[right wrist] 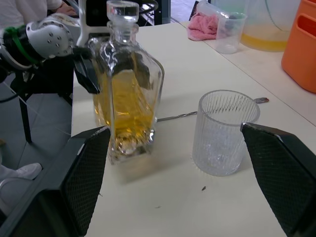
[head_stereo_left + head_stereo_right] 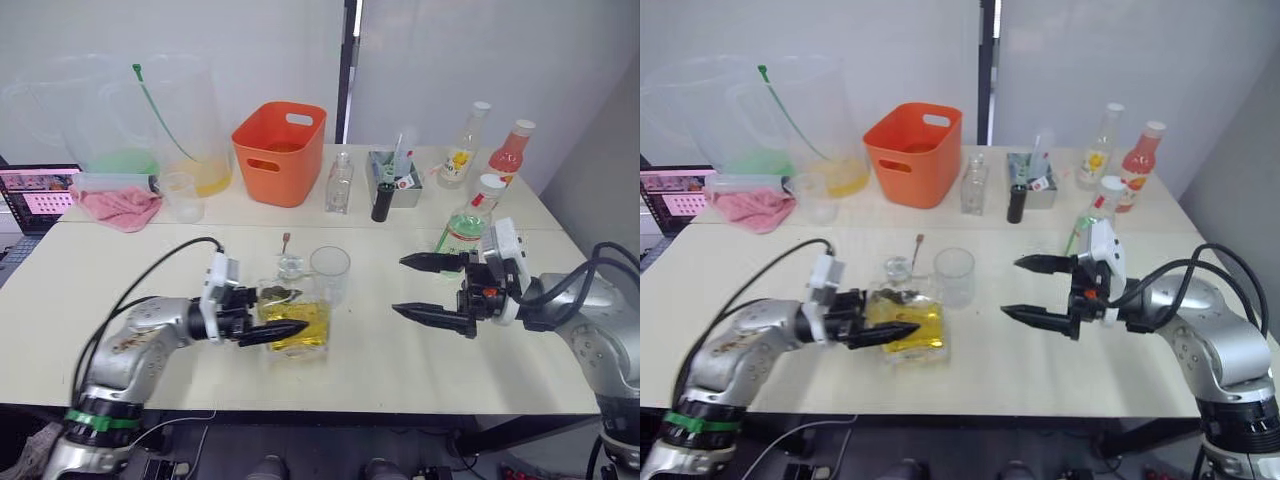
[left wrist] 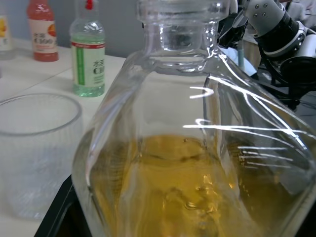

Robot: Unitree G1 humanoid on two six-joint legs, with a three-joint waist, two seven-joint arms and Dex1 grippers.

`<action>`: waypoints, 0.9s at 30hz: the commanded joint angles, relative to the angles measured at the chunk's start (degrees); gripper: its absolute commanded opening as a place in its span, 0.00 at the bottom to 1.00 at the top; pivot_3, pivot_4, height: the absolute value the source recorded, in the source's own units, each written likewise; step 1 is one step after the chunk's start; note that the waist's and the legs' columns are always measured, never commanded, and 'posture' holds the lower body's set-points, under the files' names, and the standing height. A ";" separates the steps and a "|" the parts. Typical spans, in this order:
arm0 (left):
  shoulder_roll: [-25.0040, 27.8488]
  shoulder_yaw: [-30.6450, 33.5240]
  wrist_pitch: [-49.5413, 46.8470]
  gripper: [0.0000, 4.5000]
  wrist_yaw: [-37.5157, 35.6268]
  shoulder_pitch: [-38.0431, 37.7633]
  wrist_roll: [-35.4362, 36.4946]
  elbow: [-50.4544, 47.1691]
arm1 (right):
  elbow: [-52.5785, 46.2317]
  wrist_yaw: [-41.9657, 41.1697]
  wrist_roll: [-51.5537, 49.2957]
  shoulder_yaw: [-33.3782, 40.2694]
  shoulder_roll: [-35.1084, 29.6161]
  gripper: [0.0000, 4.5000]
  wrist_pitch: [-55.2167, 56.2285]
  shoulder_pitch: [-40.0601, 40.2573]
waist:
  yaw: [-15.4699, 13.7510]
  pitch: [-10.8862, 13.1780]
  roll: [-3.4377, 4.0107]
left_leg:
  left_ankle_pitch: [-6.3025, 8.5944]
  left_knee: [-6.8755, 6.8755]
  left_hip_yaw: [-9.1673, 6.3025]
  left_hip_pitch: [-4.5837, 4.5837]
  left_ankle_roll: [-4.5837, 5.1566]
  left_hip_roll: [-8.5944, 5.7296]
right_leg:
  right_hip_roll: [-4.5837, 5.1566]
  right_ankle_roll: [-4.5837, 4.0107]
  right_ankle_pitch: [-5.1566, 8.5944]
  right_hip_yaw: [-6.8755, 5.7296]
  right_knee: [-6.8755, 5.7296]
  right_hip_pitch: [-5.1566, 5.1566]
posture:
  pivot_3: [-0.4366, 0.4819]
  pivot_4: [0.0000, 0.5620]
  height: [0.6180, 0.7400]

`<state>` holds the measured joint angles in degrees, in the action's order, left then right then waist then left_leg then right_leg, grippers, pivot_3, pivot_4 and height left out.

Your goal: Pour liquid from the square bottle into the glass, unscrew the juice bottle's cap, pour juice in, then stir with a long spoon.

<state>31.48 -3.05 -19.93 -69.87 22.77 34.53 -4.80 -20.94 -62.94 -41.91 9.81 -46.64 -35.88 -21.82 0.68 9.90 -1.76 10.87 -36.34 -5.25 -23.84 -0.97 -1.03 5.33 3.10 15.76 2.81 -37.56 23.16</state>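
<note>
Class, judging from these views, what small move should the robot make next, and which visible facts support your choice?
Probably carry the square bottle, already just off the table, toward the glass. The left gripper already clasps the bottle, which is upright, still part full. The glass beside it looks empty, and the right gripper waits open nearby.

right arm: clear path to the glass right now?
Probably yes. The right end effector is open and faces the glass across bare table, nothing between them. The square bottle, held by the left end effector, is close beside the glass, so room on that side is tight.
</note>
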 commanded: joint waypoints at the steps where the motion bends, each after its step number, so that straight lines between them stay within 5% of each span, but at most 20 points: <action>1: -2.72 -0.31 6.87 0.63 -1.00 3.95 -2.83 2.97 | -2.60 1.85 -2.41 3.65 -1.22 1.00 -1.20 0.27 | 0.34 0.00 0.00 | 0.00 0.00 0.00 0.02 0.00 0.02 | -0.03 0.00 0.00 0.00 0.00 0.00 | 0.48 0.27 1.00; 11: -5.89 -3.61 13.65 0.63 -7.19 7.22 -8.74 15.83 | -3.14 4.86 -0.54 4.81 -3.05 1.00 -0.88 5.17 | 0.15 0.00 0.00 | 0.00 -0.06 0.01 0.02 0.01 0.01 | -0.02 0.00 0.00 0.00 -0.07 -0.01 | 0.48 0.27 1.00; 19: -4.85 -3.00 12.84 0.63 -8.29 6.39 -8.79 14.87 | -3.58 5.64 -1.45 4.61 -3.91 1.00 -1.67 5.63 | 0.26 0.00 0.00 | 0.00 -0.09 0.00 0.03 0.02 0.01 | -0.02 0.00 0.00 0.00 -0.08 -0.03 | 0.48 0.27 1.00; 23: -2.61 -2.33 10.53 1.00 -8.14 4.43 -7.98 10.78 | -3.01 5.77 -1.11 3.44 -3.86 1.00 -1.20 4.49 | 0.49 0.00 0.01 | 0.00 -0.09 0.00 0.04 0.02 0.02 | -0.04 0.01 0.00 0.00 -0.10 -0.03 | 0.48 0.27 1.00; 27: -1.17 -1.41 3.80 1.00 -3.58 1.42 -6.32 3.08 | -2.13 5.71 -0.17 1.58 -3.31 1.00 -0.70 3.14 | 0.35 -0.01 0.01 | 0.00 -0.11 -0.01 0.06 0.02 0.03 | -0.03 0.01 0.01 0.01 -0.11 -0.06 | 0.48 0.27 1.00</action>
<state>29.66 -5.45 -13.82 -75.03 24.81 26.81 2.65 -22.70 -57.27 -42.21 11.28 -49.83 -37.33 -17.76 1.03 9.89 -1.75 10.88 -36.46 -5.27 -23.78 -0.95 -1.01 5.30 3.11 15.77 2.82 -37.66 23.09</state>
